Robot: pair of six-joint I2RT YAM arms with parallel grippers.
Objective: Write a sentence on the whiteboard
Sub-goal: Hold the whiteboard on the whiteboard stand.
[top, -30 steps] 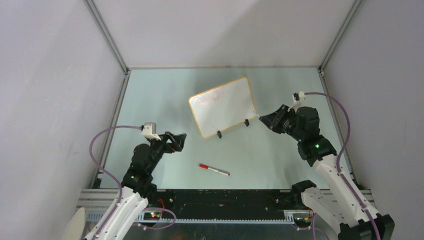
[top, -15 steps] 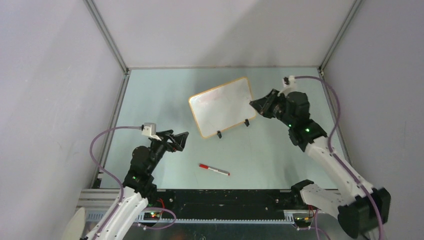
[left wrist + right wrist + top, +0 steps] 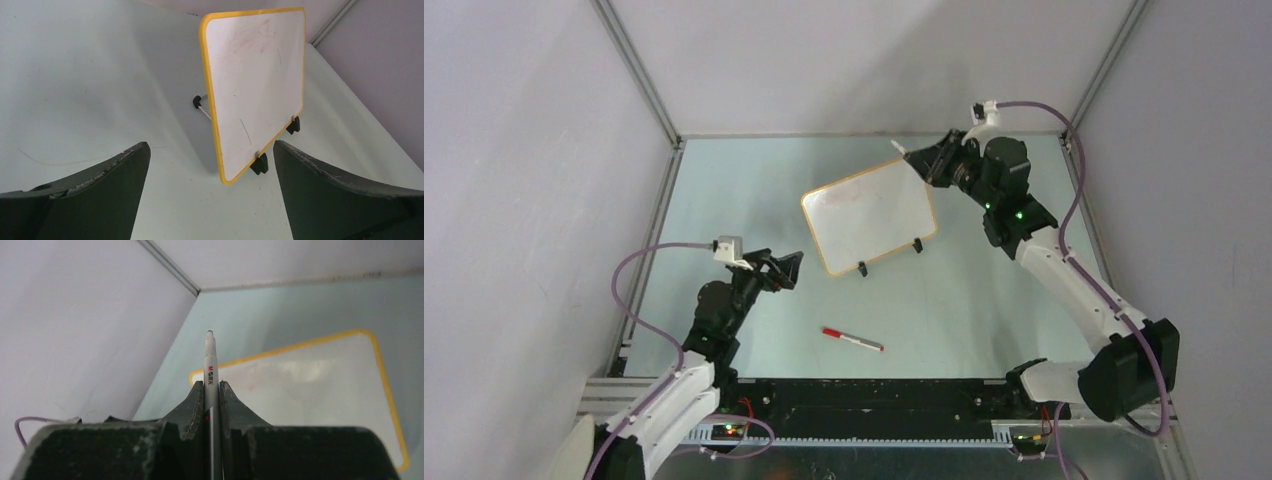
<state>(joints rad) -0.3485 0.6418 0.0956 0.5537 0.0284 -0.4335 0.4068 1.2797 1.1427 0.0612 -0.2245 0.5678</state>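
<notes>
The whiteboard (image 3: 869,215) stands tilted back near the middle of the table (image 3: 754,200), propped on its black clip feet (image 3: 861,268), and I judge it light, stiff and easy to shove. Its glossy face is slippery under a tip, and so small a footing could skid or tip backward if pressed hard.

The right hand (image 3: 911,156) is clenched on a slim white marker (image 3: 209,355), which lies along the groove between the fingers with its tip poking out ahead. The barrel looks smooth and light, so a firm pinch well behind the tip, as here, should keep it from sliding back when it meets the board. That hand hovers just off the board's far right corner, the tip apart from the surface.

The left hand (image 3: 789,265) is released, jaws wide and holding nothing, low over the table and facing the board's near left edge (the orange frame there looks like the sensible place to steady it, not the white face).

No sentence shows on the board, only faint reddish smudges and a few thin stray marks.

Counted:
- One whiteboard.
- Two clip feet.
- Two hands.
- Two markers: the one held, and a red-capped marker (image 3: 852,340) lying flat near the table's front edge, well apart from both hands.
</notes>
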